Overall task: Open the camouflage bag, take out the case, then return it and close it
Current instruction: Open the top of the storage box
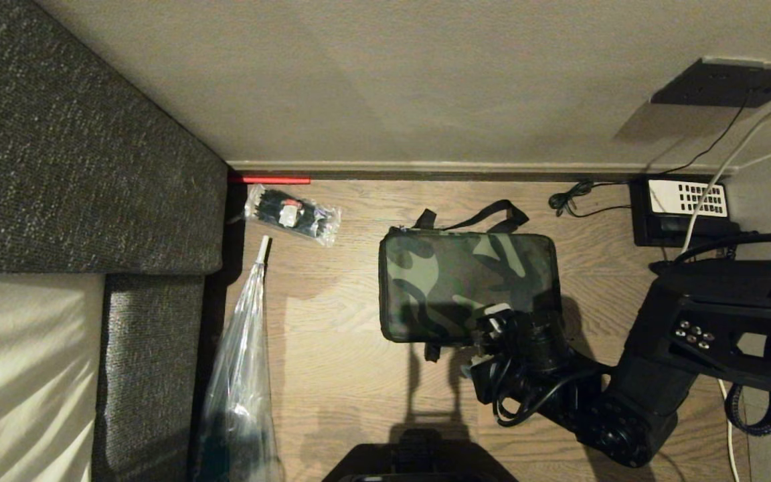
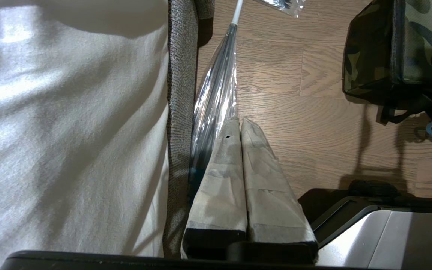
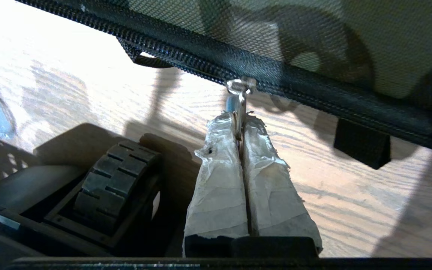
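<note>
The camouflage bag lies flat and zipped on the wooden floor, its black straps toward the wall. My right gripper is at the bag's near edge. In the right wrist view its taped fingers are shut on the metal zipper pull, which hangs from the black zipper edging of the bag. The case is mostly in view. My left gripper is shut and holds nothing, hanging by the bed's edge, with the bag off to its side.
A grey upholstered bed frame fills the left. A long clear-wrapped item lies along it. A small plastic packet sits near the wall. A black telephone with cables is at the back right. My base is at the near edge.
</note>
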### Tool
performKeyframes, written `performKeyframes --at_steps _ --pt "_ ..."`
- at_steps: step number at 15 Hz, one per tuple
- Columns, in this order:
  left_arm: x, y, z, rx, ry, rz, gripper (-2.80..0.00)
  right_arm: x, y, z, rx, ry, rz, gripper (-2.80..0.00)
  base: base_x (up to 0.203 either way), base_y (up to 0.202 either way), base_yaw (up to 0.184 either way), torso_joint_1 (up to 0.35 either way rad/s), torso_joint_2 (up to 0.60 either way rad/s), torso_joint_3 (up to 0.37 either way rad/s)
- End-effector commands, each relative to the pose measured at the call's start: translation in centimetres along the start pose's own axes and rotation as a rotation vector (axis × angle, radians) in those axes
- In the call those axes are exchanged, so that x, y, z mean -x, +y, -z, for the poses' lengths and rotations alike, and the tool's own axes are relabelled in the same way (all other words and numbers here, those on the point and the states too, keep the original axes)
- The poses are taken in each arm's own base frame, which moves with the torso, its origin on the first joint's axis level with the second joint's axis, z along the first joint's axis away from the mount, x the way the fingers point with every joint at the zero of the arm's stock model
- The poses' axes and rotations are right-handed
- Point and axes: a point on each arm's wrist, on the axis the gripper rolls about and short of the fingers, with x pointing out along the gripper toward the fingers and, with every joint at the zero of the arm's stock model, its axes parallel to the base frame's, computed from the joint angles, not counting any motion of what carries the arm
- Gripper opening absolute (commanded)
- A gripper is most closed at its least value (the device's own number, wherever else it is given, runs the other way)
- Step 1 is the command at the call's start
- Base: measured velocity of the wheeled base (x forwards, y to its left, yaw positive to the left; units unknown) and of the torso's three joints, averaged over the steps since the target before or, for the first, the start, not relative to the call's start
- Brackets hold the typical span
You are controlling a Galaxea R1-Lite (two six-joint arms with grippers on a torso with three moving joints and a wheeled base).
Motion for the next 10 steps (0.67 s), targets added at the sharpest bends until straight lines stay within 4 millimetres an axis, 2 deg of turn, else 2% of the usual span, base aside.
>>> performKeyframes --at_steps 1,10 --pt "0.0 0.0 0.0 0.001 0.0 -0.002 -2.8 0.2 -0.1 -0.3 0.009 -0.013 0.004 -2.8 0.0 0.0 0.0 0.0 0.0 0.0" --pt "0.0 0.0 0.0 0.001 0.0 -0.003 -2.8 0.3 -2.8 -0.1 -0.009 0.0 0.067 -2.8 0.0 0.0 0.0 0.0 0.0 0.0"
